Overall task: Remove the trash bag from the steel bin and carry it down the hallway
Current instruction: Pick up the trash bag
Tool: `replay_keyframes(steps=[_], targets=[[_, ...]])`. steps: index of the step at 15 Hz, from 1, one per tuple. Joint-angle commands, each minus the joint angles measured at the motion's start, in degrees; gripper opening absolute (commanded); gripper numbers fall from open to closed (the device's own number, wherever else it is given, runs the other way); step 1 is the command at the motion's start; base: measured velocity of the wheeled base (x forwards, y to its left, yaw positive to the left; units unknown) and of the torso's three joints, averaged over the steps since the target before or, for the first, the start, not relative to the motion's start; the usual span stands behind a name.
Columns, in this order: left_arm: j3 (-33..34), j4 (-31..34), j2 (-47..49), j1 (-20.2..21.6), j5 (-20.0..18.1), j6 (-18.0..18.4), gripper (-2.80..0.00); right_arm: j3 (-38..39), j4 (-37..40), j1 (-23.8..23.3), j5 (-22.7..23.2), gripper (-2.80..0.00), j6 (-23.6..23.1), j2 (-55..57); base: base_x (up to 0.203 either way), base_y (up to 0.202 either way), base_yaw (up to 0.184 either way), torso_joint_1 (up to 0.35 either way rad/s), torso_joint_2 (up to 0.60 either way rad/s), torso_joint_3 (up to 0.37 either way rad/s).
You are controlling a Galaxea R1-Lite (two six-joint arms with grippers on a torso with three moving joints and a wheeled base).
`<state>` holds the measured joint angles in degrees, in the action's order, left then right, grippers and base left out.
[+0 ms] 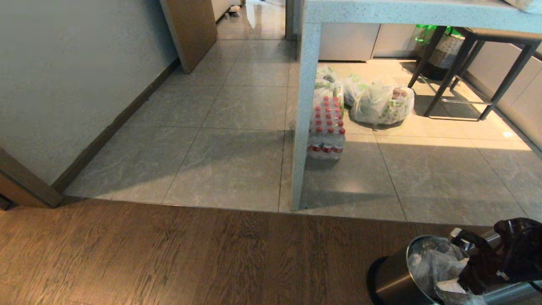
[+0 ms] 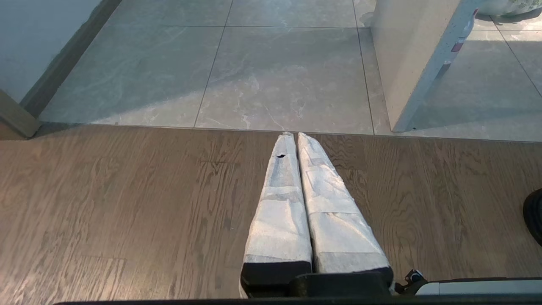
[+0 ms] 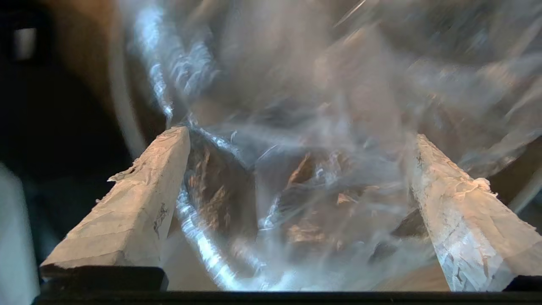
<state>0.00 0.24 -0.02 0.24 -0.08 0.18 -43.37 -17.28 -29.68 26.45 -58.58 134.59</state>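
Crinkled clear plastic is filling the right wrist view: the trash bag (image 3: 296, 178) is lying right under the right gripper (image 3: 296, 140), whose two taped fingers (image 3: 139, 203) are standing spread as wide as they go, with nothing between them yet. In the head view the same gripper (image 1: 470, 258) is hanging over the mouth of the steel bin (image 1: 396, 277), which is sitting on the wooden floor (image 1: 169, 254) at the robot's right, close to the edge of the grey tiles (image 1: 237, 140). The bag is still seated inside the bin, its greyish rubbish showing through.

The left gripper (image 2: 296, 137) is resting over bare wooden floor with its fingers pressed together, empty — it is taking no part for now.

As I read it, the step in hand is reaching in for a grasp. To do it well, the right arm should be aiming for a gathered fold of plastic near the bag's upper edge rather than the loose rubbish, sinking far enough that both pads are bracketing film, then closing fully. Thin plastic is likely to slip or tear, so the lift ought to be going straight up and slowly — the light bin may be tempted to rise with the bag. Whether the bag's lip is tucked over the rim I cannot tell.
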Motion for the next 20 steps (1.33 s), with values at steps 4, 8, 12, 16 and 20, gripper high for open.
replay_keyframes(steps=[4,8,12,16,20], targets=[[0.09,0.02,0.02,0.02,-0.01,-0.01,-2.8,-1.19,-9.84,0.15,-0.26,0.0,-0.57,4.54,0.0,0.0,0.0,0.0,0.0,0.0],[0.12,0.02,0.02,0.02,-0.01,-0.01,-2.8,-1.45,-10.47,0.09,0.0,0.0,-0.64,4.63,0.0,0.0,0.0,0.0,0.0,0.0],[0.09,0.02,0.02,0.02,-0.01,-0.01,-2.8,-1.54,-10.49,0.15,0.88,-2.8,-0.75,4.72,0.0,0.0,0.0,0.0,0.0,0.0],[0.09,0.02,0.02,0.02,-0.01,-0.01,-2.8,-1.18,-9.88,0.15,0.79,-2.8,-0.21,4.54,0.0,0.0,0.0,0.0,0.0,0.0],[0.09,0.02,0.02,0.02,-0.01,-0.01,-2.8,-0.66,-6.17,0.15,0.79,-2.8,4.58,1.67,0.0,0.0,0.0,0.0,0.0,0.0]])
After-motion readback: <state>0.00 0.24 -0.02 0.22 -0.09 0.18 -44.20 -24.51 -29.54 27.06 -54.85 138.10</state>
